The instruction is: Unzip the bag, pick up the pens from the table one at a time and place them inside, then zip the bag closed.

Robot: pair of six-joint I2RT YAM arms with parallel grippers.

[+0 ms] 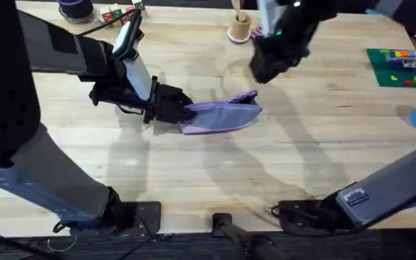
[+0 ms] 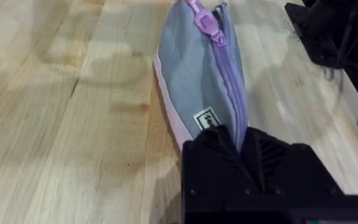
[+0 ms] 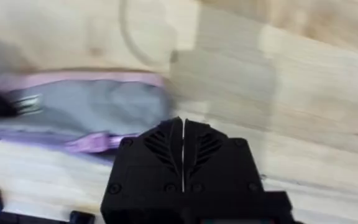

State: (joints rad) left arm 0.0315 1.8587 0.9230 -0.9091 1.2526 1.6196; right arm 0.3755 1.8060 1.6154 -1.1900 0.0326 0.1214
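1. Here, the left fingers (image 2: 244, 149) pinch shut on the bag (image 2: 201, 81), which lies on the tabletop (image 2: 61, 112).
2. The right fingers (image 3: 184, 140) look closed, empty, raised beyond the bag.
3. A zipper (image 2: 205, 22) tug could drag the pouch from that small pinch.

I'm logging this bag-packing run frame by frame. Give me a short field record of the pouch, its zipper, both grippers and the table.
pouch: small lavender-purple fabric pencil pouch with a grey side panel, lying on the table
zipper: appears partly open, purple pull tab at the end away from the left gripper
left gripper: shut on the pouch's end
right gripper: fingers closed together, raised above the table beyond the pouch, holding nothing
table: light wooden butcher-block top
pens: none seen on the table
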